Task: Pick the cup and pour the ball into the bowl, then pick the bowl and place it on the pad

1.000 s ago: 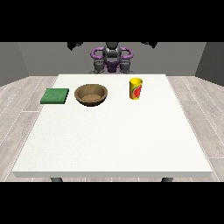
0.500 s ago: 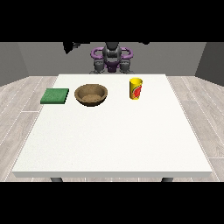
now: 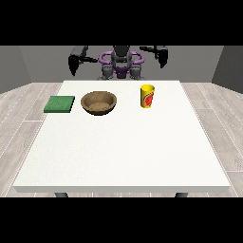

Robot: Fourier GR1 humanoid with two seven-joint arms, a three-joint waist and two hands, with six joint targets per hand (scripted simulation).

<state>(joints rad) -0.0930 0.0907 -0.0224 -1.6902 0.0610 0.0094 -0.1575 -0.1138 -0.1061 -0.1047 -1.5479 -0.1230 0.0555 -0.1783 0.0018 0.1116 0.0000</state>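
The yellow cup [image 3: 147,96] is standing upright on the white table [image 3: 123,152], with the wooden bowl [image 3: 98,102] and green pad [image 3: 60,104] lying apart to its left. Beyond them, both hands are hanging raised behind the table's far edge, the hand at the view's left [image 3: 74,63] and the hand at the view's right [image 3: 162,57], neither holding anything; I cannot tell how their fingers are lying.

Upright yellow cup [image 3: 147,96] beside brown bowl [image 3: 98,102], flat green pad [image 3: 60,104] beyond it.

- No text, number or brand can be read anywhere in the front view.
- The yellow cup [image 3: 147,96] bears a red mark on its side, but it shows no letters that can be made out.
- The green pad [image 3: 60,104], the brown bowl [image 3: 98,102] and the white table [image 3: 123,152] carry no signs.
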